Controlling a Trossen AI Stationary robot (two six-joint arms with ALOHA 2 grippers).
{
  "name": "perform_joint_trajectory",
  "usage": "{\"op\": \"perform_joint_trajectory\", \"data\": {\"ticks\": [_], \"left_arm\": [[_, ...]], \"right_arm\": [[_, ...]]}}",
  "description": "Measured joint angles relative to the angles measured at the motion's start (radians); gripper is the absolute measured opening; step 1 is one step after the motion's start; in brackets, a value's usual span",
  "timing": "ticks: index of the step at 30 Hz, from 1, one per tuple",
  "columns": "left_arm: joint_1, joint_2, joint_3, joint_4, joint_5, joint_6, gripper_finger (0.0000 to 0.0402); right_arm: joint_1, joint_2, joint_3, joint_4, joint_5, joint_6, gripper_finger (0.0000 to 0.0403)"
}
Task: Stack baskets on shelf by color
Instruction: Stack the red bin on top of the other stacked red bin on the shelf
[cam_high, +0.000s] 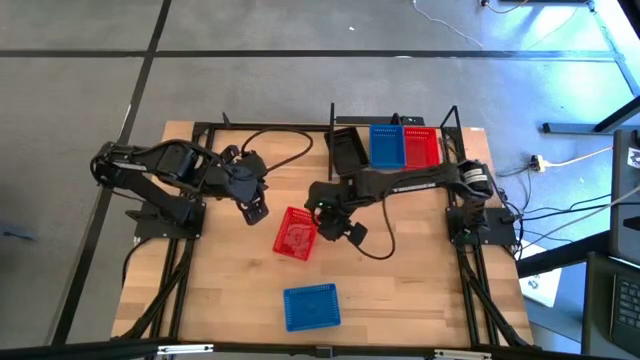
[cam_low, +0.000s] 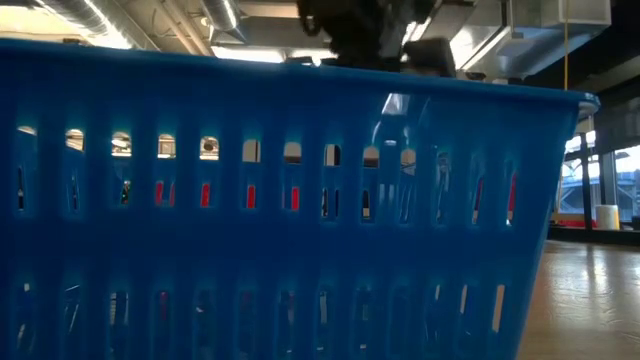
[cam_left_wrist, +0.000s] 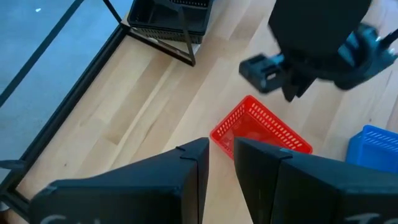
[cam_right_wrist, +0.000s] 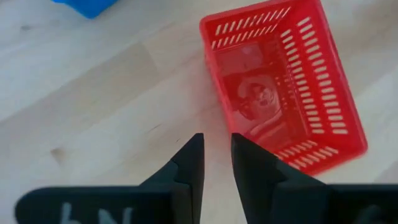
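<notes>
The right gripper (cam_right_wrist: 216, 155) hangs released, fingers slightly parted, just beside the red perforated plastic basket (cam_high: 296, 234) on the wooden tabletop (cam_high: 220, 290). The left gripper (cam_left_wrist: 221, 158), fingers narrowly apart and empty, hovers near that basket. A blue perforated basket (cam_high: 311, 306) lies nearer the front edge; black, blue and red baskets sit on the black rod-framed shelf (cam_high: 334, 122).

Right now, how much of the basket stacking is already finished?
Done: black, blue and red baskets sit side by side on the shelf. In hand: nothing; the right gripper, slightly open, hovers beside a loose red basket. Left: that basket and a blue basket near the table's front edge. The left gripper waits.
</notes>
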Motion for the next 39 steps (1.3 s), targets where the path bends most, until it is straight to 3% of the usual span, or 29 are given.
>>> {"op": "perform_joint_trajectory", "data": {"ticks": [7, 12, 32, 36, 39], "left_arm": [[0.0, 0.0, 0.0, 0.0, 0.0, -0.001, 0.0066], [0.0, 0.0, 0.0, -0.001, 0.0, -0.001, 0.0066], [0.0, 0.0, 0.0, -0.004, 0.001, -0.001, 0.0066], [0.0, 0.0, 0.0, -0.004, 0.001, -0.001, 0.0066], [0.0, 0.0, 0.0, -0.004, 0.001, 0.0, 0.0066]], "right_arm": [[0.001, 0.057, 0.0, 0.115, 0.007, -0.028, 0.0068], [0.001, 0.056, 0.0, 0.125, 0.007, -0.096, 0.0068], [-0.001, 0.186, 0.0, 0.15, 0.019, -0.096, 0.0066], [-0.001, 0.19, 0.0, 0.135, 0.112, -0.038, 0.0033], [-0.001, 0.178, 0.001, 0.079, 0.123, 0.048, 0.0008]]}}
